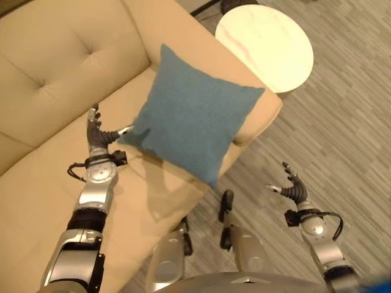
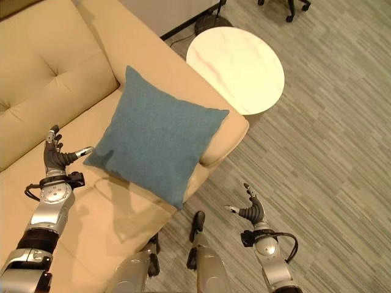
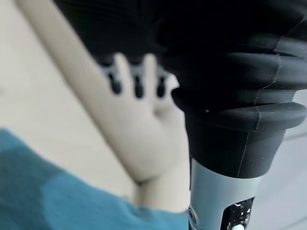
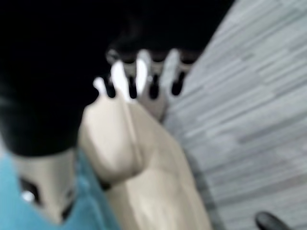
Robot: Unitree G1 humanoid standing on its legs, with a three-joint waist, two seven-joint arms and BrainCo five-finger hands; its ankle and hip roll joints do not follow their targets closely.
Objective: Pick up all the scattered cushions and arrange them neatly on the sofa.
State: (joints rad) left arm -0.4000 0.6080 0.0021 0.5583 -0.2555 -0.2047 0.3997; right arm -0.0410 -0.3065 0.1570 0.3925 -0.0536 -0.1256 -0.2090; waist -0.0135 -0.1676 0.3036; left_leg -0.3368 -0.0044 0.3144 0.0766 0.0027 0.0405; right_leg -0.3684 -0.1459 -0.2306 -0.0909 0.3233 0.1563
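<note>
Floor (image 2: 330,152): grey-brown wood-look planks in narrow strips, from 12 to 5 o'clock. Round white marble-look side table (image 2: 235,70) at 1 o'clock, beside the furniture's arm. Dark chair base on castors (image 2: 287,7), possibly an office chair, at 1 o'clock. Warm, even lighting.

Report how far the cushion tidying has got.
Done: the blue cushion lies on the sofa, tipped against its armrest. In hand: nothing; the left hand is open beside the cushion's corner, the right hand open over the floor. Left: straightening it.
</note>
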